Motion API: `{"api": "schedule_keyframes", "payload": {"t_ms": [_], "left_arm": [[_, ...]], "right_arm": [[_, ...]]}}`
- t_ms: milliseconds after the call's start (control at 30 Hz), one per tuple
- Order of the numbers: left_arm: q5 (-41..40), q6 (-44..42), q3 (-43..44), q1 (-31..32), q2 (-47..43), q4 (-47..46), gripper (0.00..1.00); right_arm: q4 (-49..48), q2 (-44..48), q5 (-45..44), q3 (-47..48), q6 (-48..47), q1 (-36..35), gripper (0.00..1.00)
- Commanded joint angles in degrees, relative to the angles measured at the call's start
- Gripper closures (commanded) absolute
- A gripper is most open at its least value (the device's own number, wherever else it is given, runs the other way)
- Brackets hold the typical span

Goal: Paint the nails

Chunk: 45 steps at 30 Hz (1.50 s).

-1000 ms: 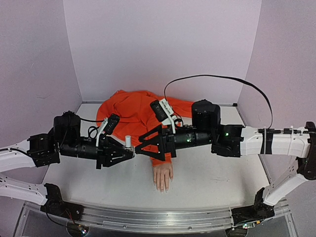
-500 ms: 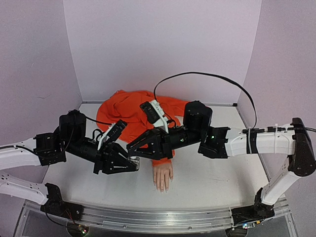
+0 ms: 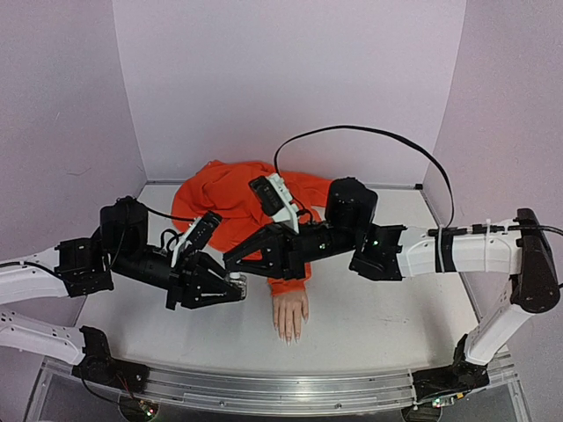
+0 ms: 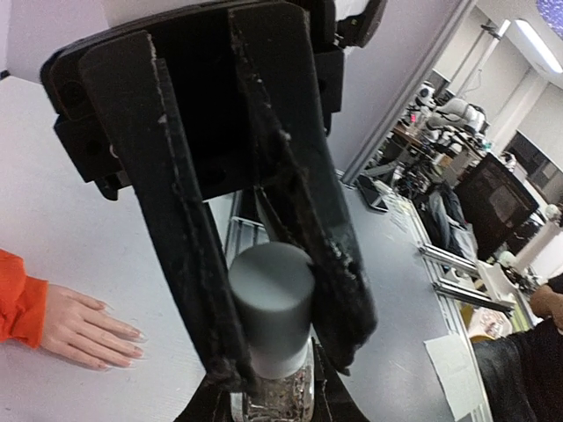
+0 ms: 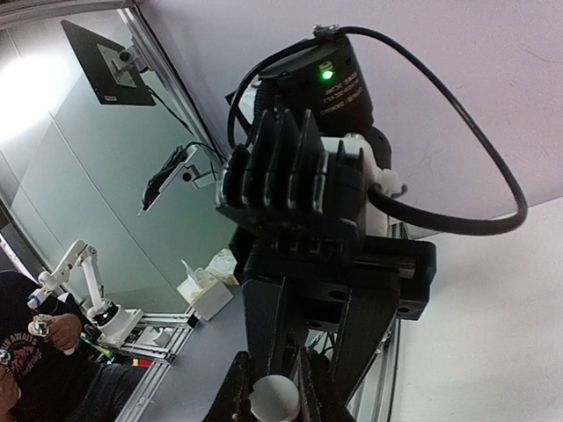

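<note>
A small clear bottle with a pale cap is held above the table, left of the mannequin hand. My left gripper is shut on the bottle's body from the left. My right gripper comes in from the right and is shut on the cap. In the left wrist view the right gripper's black fingers clamp the cap from above. The hand lies palm down with its pale nails toward the near edge, apart from both grippers. The nails also show at the left wrist view's lower left.
The orange sleeve is bunched at the back of the table, partly under the right arm. A black cable arcs over the right arm. Lilac walls close in the back and both sides. A metal rail runs along the near edge.
My right gripper has moved left onto the bottle and shut on its cap. The left gripper has sunk slightly toward the table with the bottle still in it.
</note>
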<state>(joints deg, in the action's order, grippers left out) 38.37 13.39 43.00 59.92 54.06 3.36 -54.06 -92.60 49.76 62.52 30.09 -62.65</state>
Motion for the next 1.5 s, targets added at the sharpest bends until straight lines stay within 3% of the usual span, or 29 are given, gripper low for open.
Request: {"api": "schedule_keyframes", "payload": {"t_ms": [0, 100, 167, 267, 367, 667, 700, 800, 967, 1100, 1267, 1467], "left_arm": [[-21.3, -1.6, -0.4, -0.2, -4.4, -4.0, 1.0], [-38.7, -1.7, -1.3, -0.1, -5.9, -1.8, 1.0], [-46.7, -1.8, -1.3, -0.2, -6.2, -0.9, 1.0], [-52.4, -2.8, -0.9, -0.2, -5.9, -0.3, 1.0], [-54.3, -3.1, -1.0, -0.1, -5.4, -0.1, 1.0], [-51.4, -1.4, -3.2, -0.2, -6.1, 0.7, 1.0], [-50.7, -1.2, -3.5, -0.2, -6.4, 0.8, 1.0], [-47.8, -1.0, -4.1, -0.2, -6.9, 1.1, 1.0], [-41.6, -1.2, -3.6, -0.2, -6.7, 2.1, 1.0], [-29.2, -2.1, -2.2, -0.1, -6.2, 2.0, 1.0], [-5.8, -3.7, 1.0, -0.2, -4.6, 0.0, 1.0], [7.0, -2.9, 3.2, -0.1, -2.6, -1.8, 1.0]], "right_arm": [[2.2, 0.0, -5.3, 1.3, -3.4, -1.6, 1.0], [11.4, 0.2, -18.8, 3.1, -8.1, -4.6, 1.0], [16.7, -0.3, -33.6, 4.8, -9.3, -7.8, 1.0], [28.2, -3.2, -63.1, 11.3, -7.3, -15.2, 1.0], [30.3, -4.9, -71.5, 13.9, -0.8, -19.0, 1.0], [29.0, -5.2, -67.0, 16.2, -2.6, -18.9, 1.0], [28.8, -4.4, -65.2, 15.8, -3.2, -18.1, 0.96], [28.5, -2.4, -56.8, 14.4, -5.3, -14.7, 0.7], [27.2, 2.6, -40.6, 10.2, -9.4, -9.2, 0.42], [24.0, 6.9, -27.9, 4.9, -11.9, -5.6, 0.22], [20.5, 8.9, -16.7, 3.1, -13.1, -4.0, 0.21], [15.1, 6.7, -8.3, 4.7, -11.1, -4.0, 0.36]]}}
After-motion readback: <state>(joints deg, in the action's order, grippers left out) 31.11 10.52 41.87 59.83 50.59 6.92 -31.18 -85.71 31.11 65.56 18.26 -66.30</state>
